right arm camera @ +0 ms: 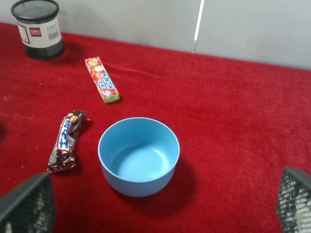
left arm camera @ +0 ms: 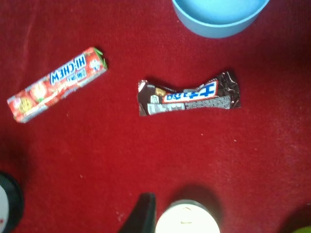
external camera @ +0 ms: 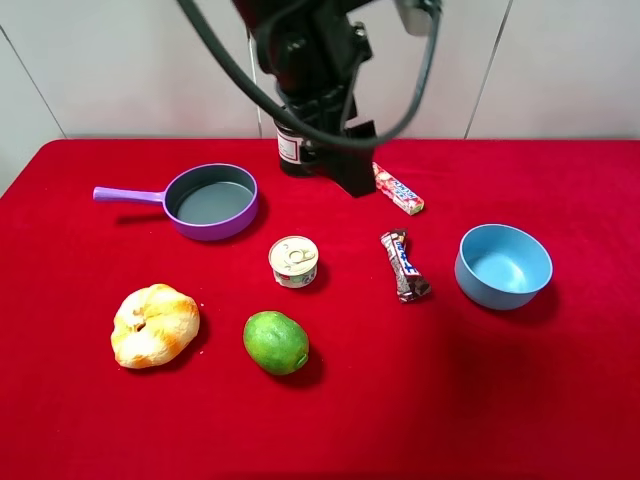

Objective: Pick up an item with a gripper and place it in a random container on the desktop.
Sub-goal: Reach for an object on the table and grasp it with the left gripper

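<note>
Glistening crimped candy bar [external camera: 404,265] on cloth desktop [external camera: 500,400]

HI-CHEW on candy stick pack [left arm camera: 57,83], deli on mesh cup [right arm camera: 38,28]

The dark brown candy bar [left arm camera: 188,97] is lying flat on the red worktop [left arm camera: 243,160], the Hi-Chew stick pack [left arm camera: 57,82] is lying apart beside it, the light blue bowl [left arm camera: 218,19] is sitting near its crimped end, and a round tin [left arm camera: 187,221] is showing just beside the left pincer's dark fingertip [left arm camera: 142,213].
</note>
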Action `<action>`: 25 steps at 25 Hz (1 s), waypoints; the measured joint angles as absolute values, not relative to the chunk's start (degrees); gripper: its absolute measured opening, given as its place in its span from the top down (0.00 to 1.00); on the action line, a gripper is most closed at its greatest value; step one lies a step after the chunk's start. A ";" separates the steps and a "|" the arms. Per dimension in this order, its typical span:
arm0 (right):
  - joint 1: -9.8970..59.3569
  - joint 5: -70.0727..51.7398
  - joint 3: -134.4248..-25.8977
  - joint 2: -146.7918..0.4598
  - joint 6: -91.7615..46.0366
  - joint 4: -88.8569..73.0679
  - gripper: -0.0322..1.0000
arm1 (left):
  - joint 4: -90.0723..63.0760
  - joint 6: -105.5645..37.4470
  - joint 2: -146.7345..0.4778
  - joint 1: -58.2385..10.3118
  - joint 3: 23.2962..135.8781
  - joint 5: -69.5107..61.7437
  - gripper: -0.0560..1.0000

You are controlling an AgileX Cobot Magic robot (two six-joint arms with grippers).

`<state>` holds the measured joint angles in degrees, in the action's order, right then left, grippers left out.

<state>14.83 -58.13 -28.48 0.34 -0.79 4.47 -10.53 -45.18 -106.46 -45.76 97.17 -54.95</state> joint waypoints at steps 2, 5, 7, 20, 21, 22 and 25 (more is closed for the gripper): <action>14.83 -58.13 -28.48 0.34 -0.79 4.47 0.30 | -9.22 -46.32 -107.76 -46.59 98.60 -55.23 0.10; 14.83 -58.13 -28.48 0.34 -0.79 4.47 0.30 | -7.34 -48.42 -109.47 -47.58 100.32 -55.45 0.10; 14.83 -58.13 -28.48 0.34 -0.79 4.47 0.30 | -6.87 -50.13 -110.28 -48.11 100.95 -55.53 0.10; 14.83 -58.13 -28.48 0.34 -0.79 4.47 0.30 | -5.06 -69.69 -114.46 -49.41 101.31 -55.55 0.10; 14.83 -58.13 -28.48 0.34 -0.79 4.47 0.30 | -4.17 -70.49 -115.00 -49.83 101.56 -55.48 0.10; 14.83 -58.13 -28.48 0.34 -0.79 4.47 0.30 | -3.23 -71.36 -115.45 -50.25 101.84 -55.26 0.10; 14.83 -58.13 -28.48 0.34 -0.79 4.47 0.30 | -0.70 -73.14 -117.27 -51.51 102.60 -53.77 0.10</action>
